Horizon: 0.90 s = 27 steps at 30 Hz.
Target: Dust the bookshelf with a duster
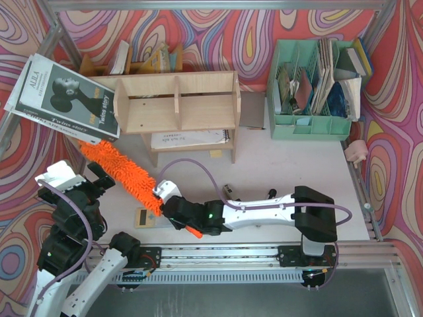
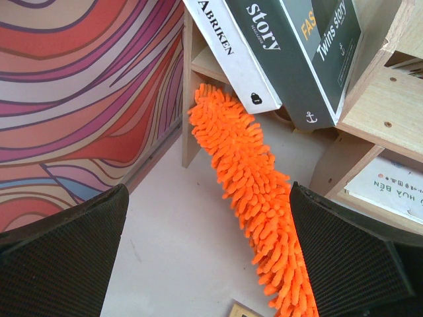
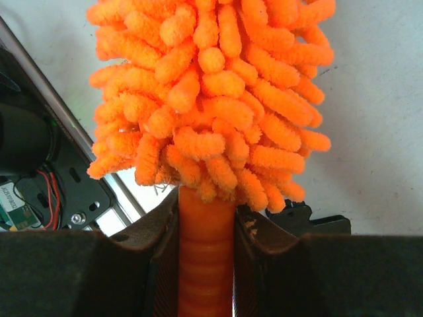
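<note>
- Left gripper (image 2: 208, 198): jaws spread wide, holding nothing. The duster (image 1: 122, 173) is held above the tabletop (image 1: 277, 165) just ahead of it.
- Duster tip: beneath the leaning magazines (image 1: 63, 96), far ahead of the right gripper (image 3: 206, 218).
- Right gripper: clamped on the duster's smooth handle.
- Bookshelf (image 1: 178, 82): beyond the right gripper, apart from it.

The bookshelf (image 1: 178, 102) stands at the back middle of the desk (image 1: 284, 165), with the file organizer (image 1: 310, 92) to its right, apart from it, and books (image 1: 149, 59) behind it. Magazines (image 1: 63, 99) lean on its left end, and papers (image 1: 188, 139) lie under it between the legs. The duster (image 1: 122, 173) runs slantwise from under the magazines toward the near edge, its handle in the right tool (image 1: 163, 198). A card (image 1: 147, 217) lies just beside that end. The left tool (image 1: 79, 179) is left of the duster, apart
</note>
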Each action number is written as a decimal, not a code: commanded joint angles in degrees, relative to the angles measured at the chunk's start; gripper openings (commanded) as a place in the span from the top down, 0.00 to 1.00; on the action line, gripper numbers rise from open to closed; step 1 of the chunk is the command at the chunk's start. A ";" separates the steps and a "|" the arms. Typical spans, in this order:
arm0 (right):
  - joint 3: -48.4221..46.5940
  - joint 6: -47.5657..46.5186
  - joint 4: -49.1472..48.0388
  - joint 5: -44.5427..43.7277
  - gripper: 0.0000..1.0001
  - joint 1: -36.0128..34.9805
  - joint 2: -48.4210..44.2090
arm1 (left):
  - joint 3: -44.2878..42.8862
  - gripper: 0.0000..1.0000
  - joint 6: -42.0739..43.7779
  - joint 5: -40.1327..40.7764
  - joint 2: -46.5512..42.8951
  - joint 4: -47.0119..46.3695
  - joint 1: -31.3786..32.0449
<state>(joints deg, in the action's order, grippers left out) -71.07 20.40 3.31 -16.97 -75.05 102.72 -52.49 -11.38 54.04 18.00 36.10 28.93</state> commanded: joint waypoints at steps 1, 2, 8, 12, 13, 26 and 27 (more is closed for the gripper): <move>0.69 -0.46 -5.79 -1.47 1.00 0.10 -5.41 | 0.52 0.02 0.29 -0.08 0.26 -0.94 -0.23; 1.24 -0.64 -6.66 -1.37 1.00 0.13 -6.22 | 0.51 0.02 0.29 -0.08 0.34 -1.00 -0.20; 0.62 -0.78 -4.93 -0.16 1.00 0.15 -4.57 | 0.50 0.01 0.30 -0.08 0.37 -0.97 -0.20; -0.04 -1.23 -3.31 0.66 1.00 0.10 -2.29 | 0.53 0.02 0.30 -0.08 0.28 -0.96 -0.27; -0.28 -1.34 -2.89 0.63 1.00 0.16 -1.80 | 0.50 0.02 0.30 -0.08 0.28 -0.92 -0.28; -1.98 -0.59 -0.83 1.16 1.00 1.65 -0.54 | 0.54 0.01 0.38 -0.08 0.26 -0.96 -0.22; -1.52 -0.69 -1.68 0.84 1.00 1.60 -1.72 | 0.49 0.01 0.39 -0.08 0.27 -1.01 -0.22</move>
<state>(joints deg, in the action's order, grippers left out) -70.00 20.21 5.10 -14.50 -73.47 104.01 -52.49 -11.38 54.04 18.00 36.10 28.93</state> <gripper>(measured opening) 0.330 0.985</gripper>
